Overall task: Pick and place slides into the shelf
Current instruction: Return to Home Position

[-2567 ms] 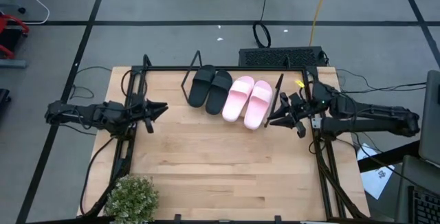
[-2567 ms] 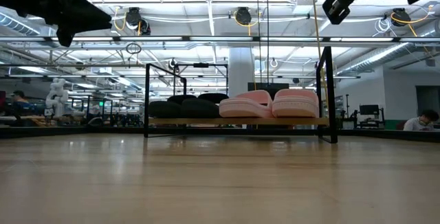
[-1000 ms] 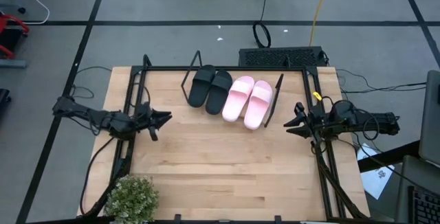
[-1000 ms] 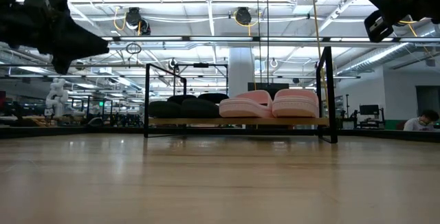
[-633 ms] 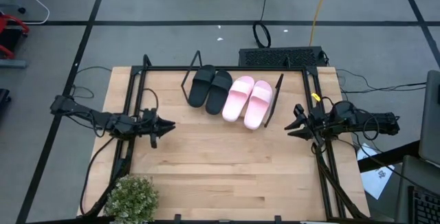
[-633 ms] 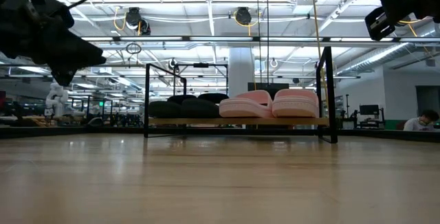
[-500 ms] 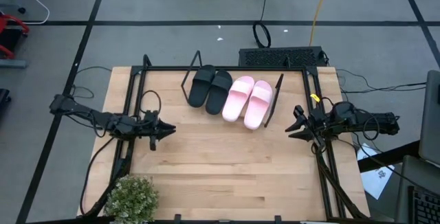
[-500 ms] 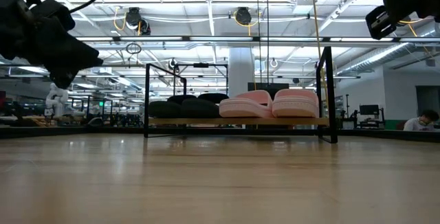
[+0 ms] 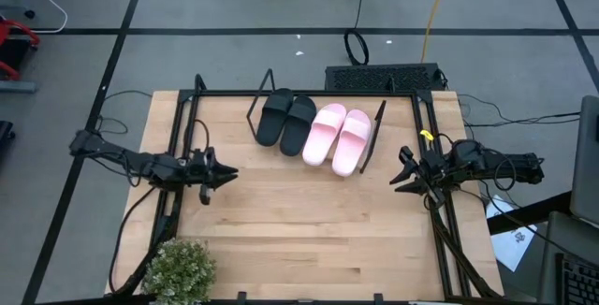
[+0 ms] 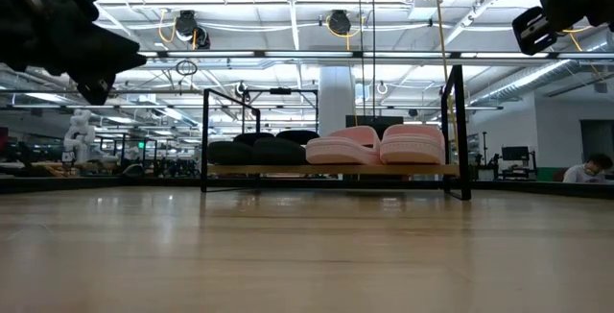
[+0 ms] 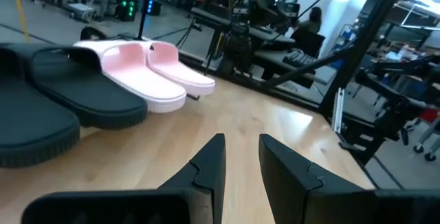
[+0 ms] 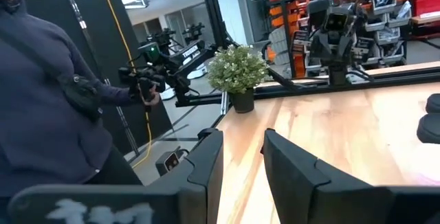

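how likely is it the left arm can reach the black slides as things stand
Probably yes. The left pincer hangs empty over bare tabletop, and the black slides sit on the shelf close ahead, with nothing visible between them.

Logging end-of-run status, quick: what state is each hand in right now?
Left hand: open, holding nothing.
Right hand: open, holding nothing.

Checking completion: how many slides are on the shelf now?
4, all on the shelf: two black slides, then two pink slides to their right in the high view.
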Action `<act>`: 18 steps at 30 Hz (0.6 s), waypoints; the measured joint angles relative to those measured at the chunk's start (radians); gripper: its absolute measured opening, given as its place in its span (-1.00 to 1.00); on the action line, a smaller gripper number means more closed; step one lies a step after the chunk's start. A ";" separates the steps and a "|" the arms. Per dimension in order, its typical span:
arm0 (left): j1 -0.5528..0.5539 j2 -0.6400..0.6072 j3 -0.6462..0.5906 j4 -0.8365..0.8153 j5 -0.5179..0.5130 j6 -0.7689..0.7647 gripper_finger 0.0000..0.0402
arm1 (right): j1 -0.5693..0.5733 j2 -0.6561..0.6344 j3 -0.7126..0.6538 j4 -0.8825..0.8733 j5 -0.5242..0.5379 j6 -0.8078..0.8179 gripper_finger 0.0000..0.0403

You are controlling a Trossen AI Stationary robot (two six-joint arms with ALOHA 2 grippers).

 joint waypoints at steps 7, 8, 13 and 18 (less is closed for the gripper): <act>0.000 -0.072 0.000 -0.011 0.040 0.046 -0.57 | -0.003 -0.026 -0.019 0.024 0.082 0.012 -0.53; 0.000 -0.081 0.000 -0.012 0.040 0.048 -0.57 | -0.003 -0.030 -0.039 0.062 0.078 0.000 -0.53; 0.000 -0.114 0.000 -0.017 0.041 0.060 -0.57 | -0.003 -0.030 -0.174 0.263 0.030 0.039 -0.53; 0.000 -0.118 0.000 -0.018 0.043 0.058 -0.57 | -0.003 -0.026 -0.248 0.393 0.053 0.093 -0.53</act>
